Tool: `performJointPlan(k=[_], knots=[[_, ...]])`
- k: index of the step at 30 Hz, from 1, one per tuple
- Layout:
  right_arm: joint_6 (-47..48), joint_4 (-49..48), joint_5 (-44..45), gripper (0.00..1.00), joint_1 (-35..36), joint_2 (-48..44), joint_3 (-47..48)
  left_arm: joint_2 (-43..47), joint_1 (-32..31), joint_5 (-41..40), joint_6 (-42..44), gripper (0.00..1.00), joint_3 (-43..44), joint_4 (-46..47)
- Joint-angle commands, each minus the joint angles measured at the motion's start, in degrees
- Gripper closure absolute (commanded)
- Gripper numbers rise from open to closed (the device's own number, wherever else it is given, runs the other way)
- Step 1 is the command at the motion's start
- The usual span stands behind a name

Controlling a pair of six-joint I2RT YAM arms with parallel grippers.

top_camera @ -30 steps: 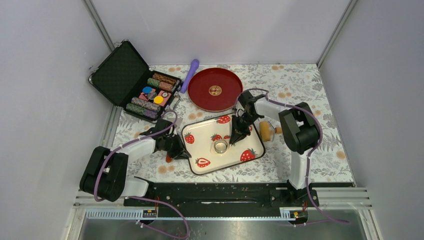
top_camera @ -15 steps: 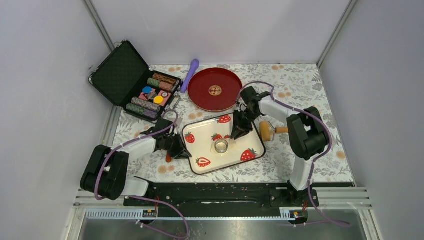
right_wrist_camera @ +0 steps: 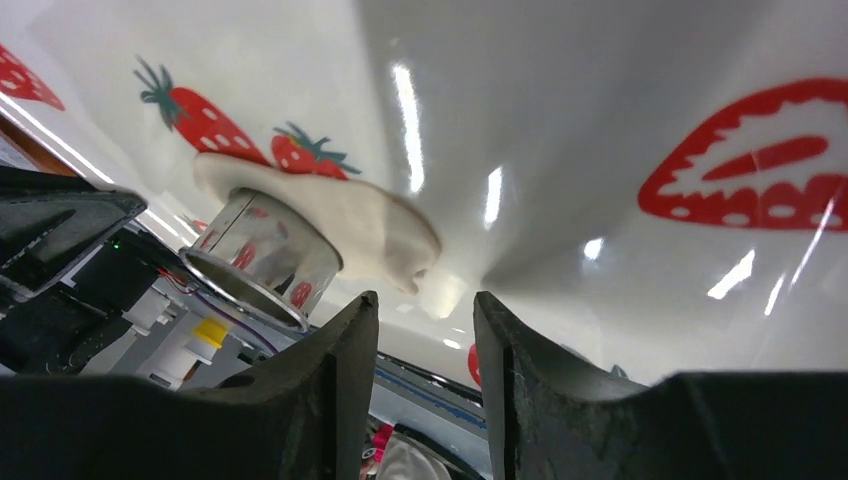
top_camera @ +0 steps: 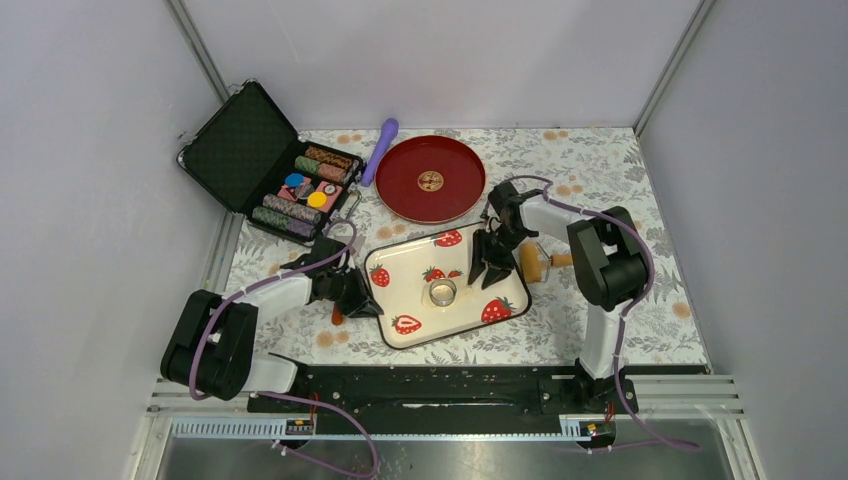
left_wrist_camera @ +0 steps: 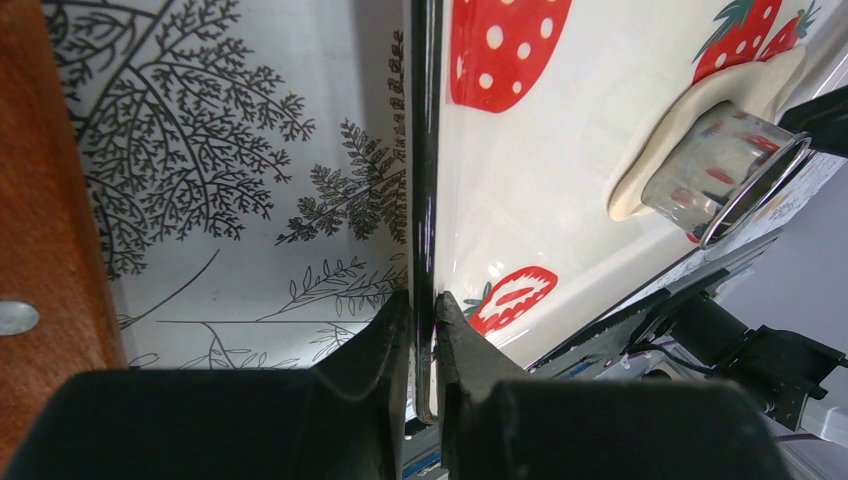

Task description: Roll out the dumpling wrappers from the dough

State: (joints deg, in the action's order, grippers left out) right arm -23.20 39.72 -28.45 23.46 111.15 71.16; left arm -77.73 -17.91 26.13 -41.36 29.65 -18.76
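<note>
Both grippers were at the white, rectangular, strawberry-printed tray [top_camera: 405, 285] with its black rim. The left gripper [left_wrist_camera: 425, 312] was clenched on the tray's left rim, one finger on each side of the black edge. The right gripper [right_wrist_camera: 420, 325] hung low over the tray's right part, its jaws parted and gripping nothing. The dough [right_wrist_camera: 375, 225], a flattened, irregular cream piece, lay near the tray's middle, with the small shiny metal ring cutter [right_wrist_camera: 265, 255] standing on it. The wooden roller [top_camera: 535, 262] lay on the leaf-patterned tablecloth [top_camera: 620, 190], just beside the tray's right edge.
</note>
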Motion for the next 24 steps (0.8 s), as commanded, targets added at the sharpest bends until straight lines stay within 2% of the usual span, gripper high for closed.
performJointPlan(k=[1,22,24], knots=[[-0.8,-0.8,-3.3,0.53,-0.4,2.6,-0.5,-1.6,-0.3,-6.1,2.9,1.0,0.0,-1.4],[-4.0,-6.3,-9.5,0.57,-0.1,8.3,1.0,-2.4,-0.3,-5.8,2.9,1.0,0.7,-1.4],[-4.1,-6.5,-9.7,0.61,-0.1,8.6,1.2,-2.3,-0.3,-5.7,2.8,1.0,0.7,-1.4]])
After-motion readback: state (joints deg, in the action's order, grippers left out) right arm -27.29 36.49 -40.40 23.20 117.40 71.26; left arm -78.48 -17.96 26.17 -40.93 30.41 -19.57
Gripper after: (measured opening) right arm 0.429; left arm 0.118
